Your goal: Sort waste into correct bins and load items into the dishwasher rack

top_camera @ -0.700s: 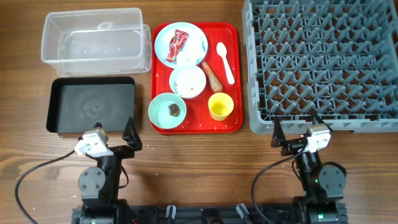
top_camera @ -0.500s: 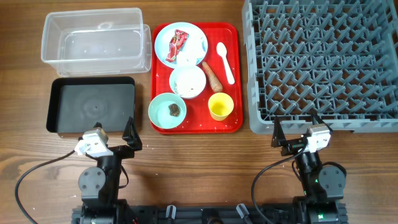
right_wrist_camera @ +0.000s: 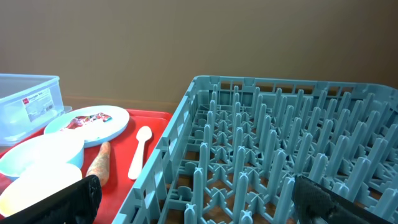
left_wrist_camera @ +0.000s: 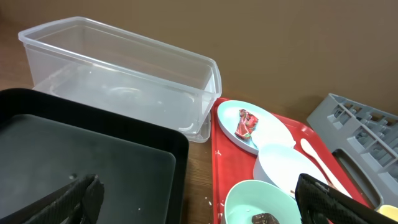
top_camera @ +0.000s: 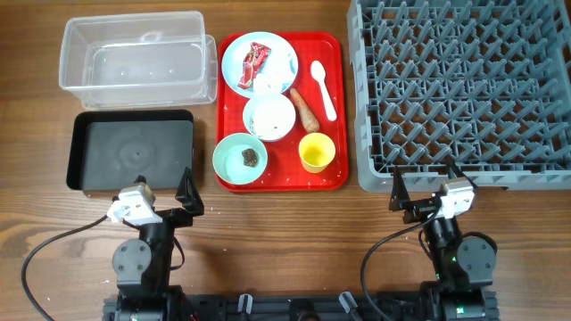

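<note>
On the red serving tray (top_camera: 337, 45) lie a light-blue plate (top_camera: 239, 55) with the red wrapper (top_camera: 256, 60), a white bowl (top_camera: 268, 116) with rice crumbs, a carrot-like stick (top_camera: 305, 109), a white spoon (top_camera: 323, 88), a yellow cup (top_camera: 317, 152) and a mint bowl (top_camera: 234, 159) holding a dark lump (top_camera: 251, 158). The clear tub (top_camera: 134, 58) and black tray (top_camera: 132, 152) stand left. The grey rack (top_camera: 459, 89) stands right. My left gripper (top_camera: 164, 186) is open and empty near the black tray's front edge. My right gripper (top_camera: 426, 183) is open and empty at the rack's front edge.
In the left wrist view the black tray (left_wrist_camera: 81, 155) fills the lower left and the mint bowl (left_wrist_camera: 261, 202) sits just ahead between my fingers. In the right wrist view the rack's pegs (right_wrist_camera: 273, 149) rise straight ahead. Bare wooden table (top_camera: 285, 232) lies between the arms.
</note>
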{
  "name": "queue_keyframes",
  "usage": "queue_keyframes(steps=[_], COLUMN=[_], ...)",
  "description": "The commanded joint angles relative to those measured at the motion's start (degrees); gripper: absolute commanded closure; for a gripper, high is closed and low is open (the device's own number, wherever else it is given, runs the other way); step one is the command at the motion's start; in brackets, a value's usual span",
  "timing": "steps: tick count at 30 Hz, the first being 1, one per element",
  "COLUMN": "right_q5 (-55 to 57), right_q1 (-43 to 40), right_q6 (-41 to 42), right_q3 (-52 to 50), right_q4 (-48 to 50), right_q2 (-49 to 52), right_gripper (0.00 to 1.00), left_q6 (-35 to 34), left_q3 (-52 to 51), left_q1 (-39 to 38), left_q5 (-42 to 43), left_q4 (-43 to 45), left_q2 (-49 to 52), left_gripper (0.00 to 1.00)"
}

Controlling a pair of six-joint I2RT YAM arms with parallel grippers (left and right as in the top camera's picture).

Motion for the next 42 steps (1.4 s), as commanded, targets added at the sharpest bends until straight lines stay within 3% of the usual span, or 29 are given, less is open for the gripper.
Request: queue_keyframes(steps=[1, 19, 24, 28, 35, 42], right_q5=[0.0, 0.0, 1.6, 2.8, -7.8, -9.1], right_q1=[-0.4, -0.4, -0.4, -0.4, -0.4, -0.4], right_q6=[0.7, 0.7, -2.9, -10.4, -9.2, -8.3], right_q3=[0.0, 0.0, 0.0, 0.0, 0.0, 4.3], right_q4=[0.2, 0.2, 1.0, 2.2, 9.8, 12.2], right_q2=[0.3, 0.3, 0.3, 0.3, 0.3, 0.3], right_gripper=[0.0, 0.0, 0.0, 0.01, 0.0, 0.0], left_q6=[1.4, 1.4, 1.4, 1.4, 0.5, 1.4], left_q3=[-0.4, -0.4, -0.4, -0.4, -0.3, 0.6], left_q1=[-0.3, -0.3, -0.3, -0.3, -0.3, -0.3], left_q5=[-0.5, -0.5, -0.5, -0.5, 2.1, 7.5], left_q4=[0.2, 0.4, 0.3, 0.3, 5.4, 7.9], left_q2=[-0.4, -0.4, -0.4, -0.4, -0.4, 0.1], left_gripper=[0.0, 0.0, 0.0, 0.0, 0.0, 0.0])
